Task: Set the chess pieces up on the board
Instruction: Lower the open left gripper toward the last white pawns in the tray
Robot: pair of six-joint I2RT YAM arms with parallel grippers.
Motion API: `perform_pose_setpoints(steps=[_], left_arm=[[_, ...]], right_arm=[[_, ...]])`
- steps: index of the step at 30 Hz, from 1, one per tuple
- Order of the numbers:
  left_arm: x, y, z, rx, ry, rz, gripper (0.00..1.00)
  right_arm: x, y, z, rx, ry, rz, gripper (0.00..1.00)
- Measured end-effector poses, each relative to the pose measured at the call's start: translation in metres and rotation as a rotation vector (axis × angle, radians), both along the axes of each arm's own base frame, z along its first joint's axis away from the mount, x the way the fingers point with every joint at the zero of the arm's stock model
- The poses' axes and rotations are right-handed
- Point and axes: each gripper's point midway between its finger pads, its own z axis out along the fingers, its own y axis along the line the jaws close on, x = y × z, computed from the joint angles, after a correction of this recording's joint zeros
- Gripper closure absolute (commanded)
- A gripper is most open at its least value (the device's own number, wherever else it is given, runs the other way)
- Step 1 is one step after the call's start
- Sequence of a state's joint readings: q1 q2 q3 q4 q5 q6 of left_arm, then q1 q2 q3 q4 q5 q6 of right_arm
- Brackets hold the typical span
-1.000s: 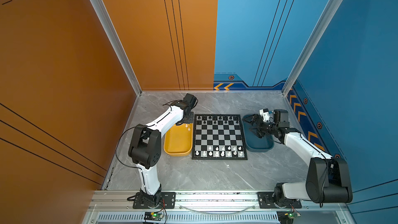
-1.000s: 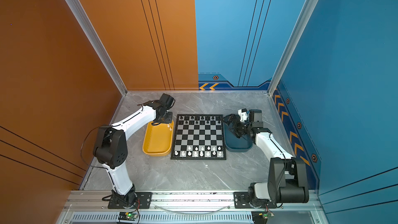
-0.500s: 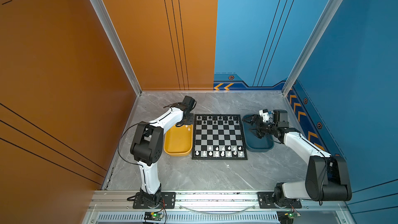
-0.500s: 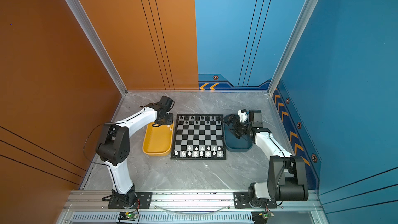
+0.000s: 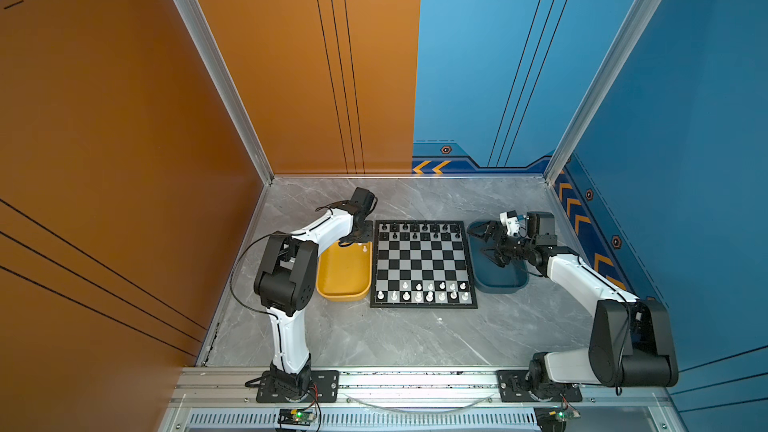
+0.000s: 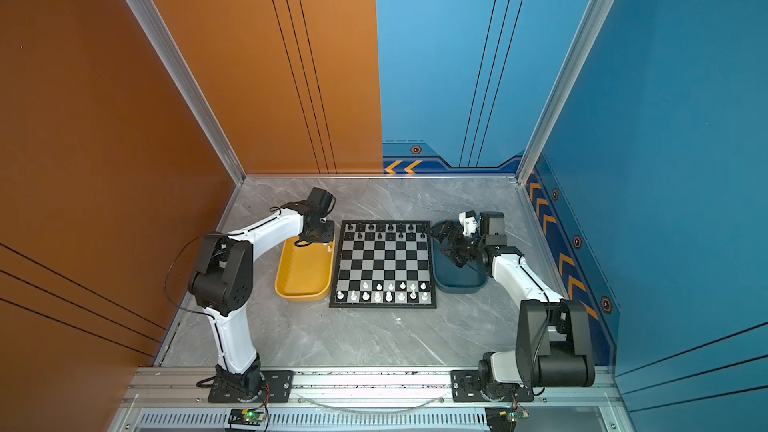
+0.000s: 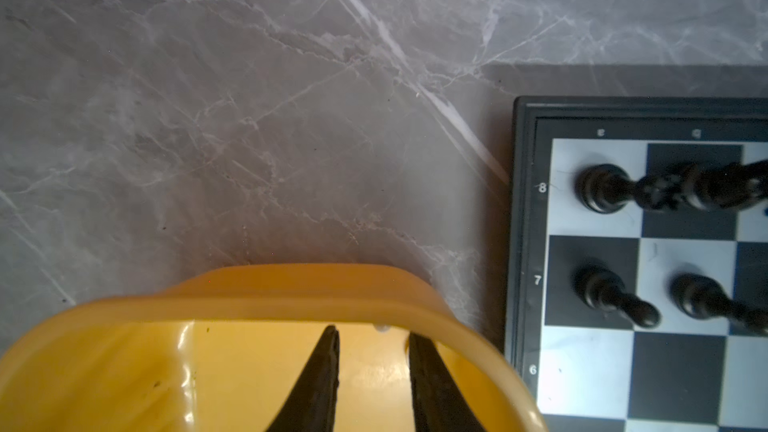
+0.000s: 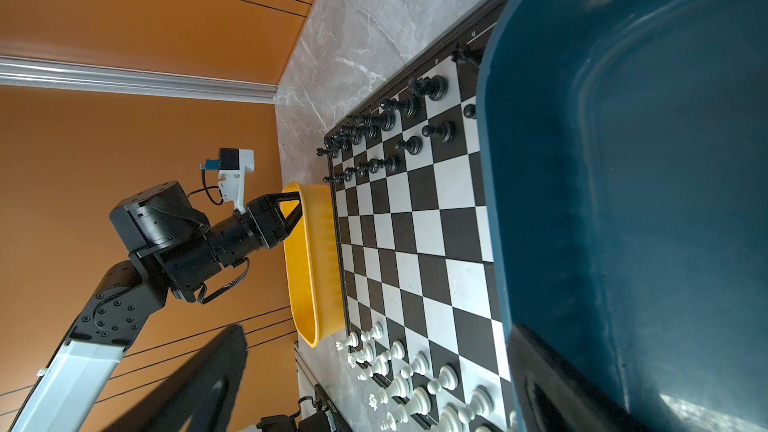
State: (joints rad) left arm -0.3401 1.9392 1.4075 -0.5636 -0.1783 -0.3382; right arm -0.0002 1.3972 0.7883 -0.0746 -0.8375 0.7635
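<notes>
Most chess pieces point(image 5: 418, 296) ranked on the board point(image 5: 424, 261), the left gripper point(image 7: 374, 336), jaws slightly apart, hangs in the yellow tray point(image 5: 343, 274) near what looks like a stray white piece point(image 5: 365, 248); next, a centred pinch. Right gripper point(image 5: 478, 241) gapes, empty.

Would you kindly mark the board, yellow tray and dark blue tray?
board point(image 5: 422, 261): in a top view, middle square.
yellow tray point(image 5: 343, 278): in a top view, bare floor.
dark blue tray point(image 5: 500, 281): in a top view, bare floor.
</notes>
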Motion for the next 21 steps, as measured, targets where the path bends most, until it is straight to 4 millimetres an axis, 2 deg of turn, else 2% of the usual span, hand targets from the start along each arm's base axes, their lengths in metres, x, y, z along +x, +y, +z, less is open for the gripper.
perform_pose_setpoints(steps=[21], left_arm=[[0.0023, -0.0006, -0.0074, 0.001, 0.005, 0.0, 0.74]], right_arm=[[0.0, 0.0, 0.0, 0.0, 0.0, 0.0, 0.0]])
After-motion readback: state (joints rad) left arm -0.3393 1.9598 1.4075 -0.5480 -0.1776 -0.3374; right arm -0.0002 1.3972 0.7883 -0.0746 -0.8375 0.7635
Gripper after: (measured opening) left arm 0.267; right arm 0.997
